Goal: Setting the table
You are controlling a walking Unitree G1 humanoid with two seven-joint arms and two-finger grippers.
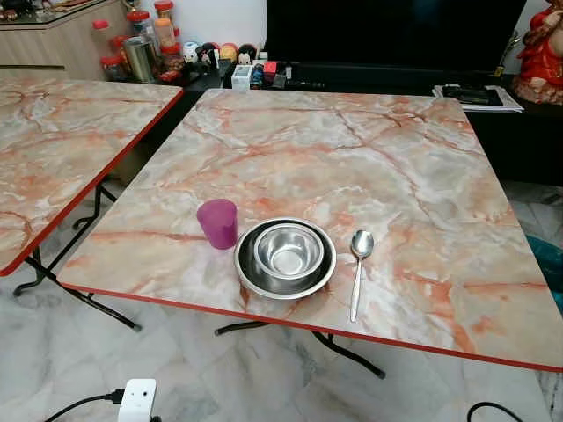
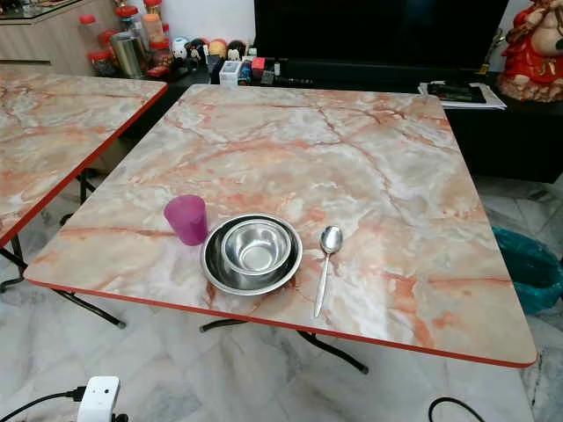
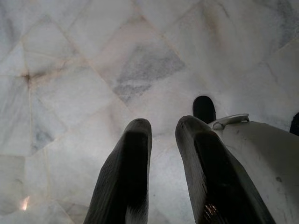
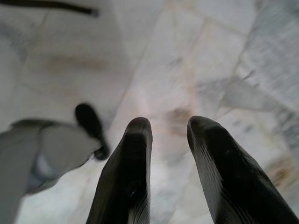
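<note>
Closest to us in the left eye view is a white part of our own body above the marble floor, black cable trailing off it. That's no worry: if we step in toward the bench, that cord moves with us. Above it, the marble-pattern bench with the red edge already carries a purple plastic cup, touching or just beside a round steel plate with a small steel bowl sitting in it, and a long steel spoon just to the right.

The right eye view shows the same setting hugging the near edge, so any clumsy reach could shove the plate or the spoon off onto the floor. The cup looks light enough to tip easily.

Left wrist view: our left gripper hangs over the floor tiles, fingers parted, nothing in it.

Right wrist view: our right gripper likewise, spread and empty above the floor.
</note>
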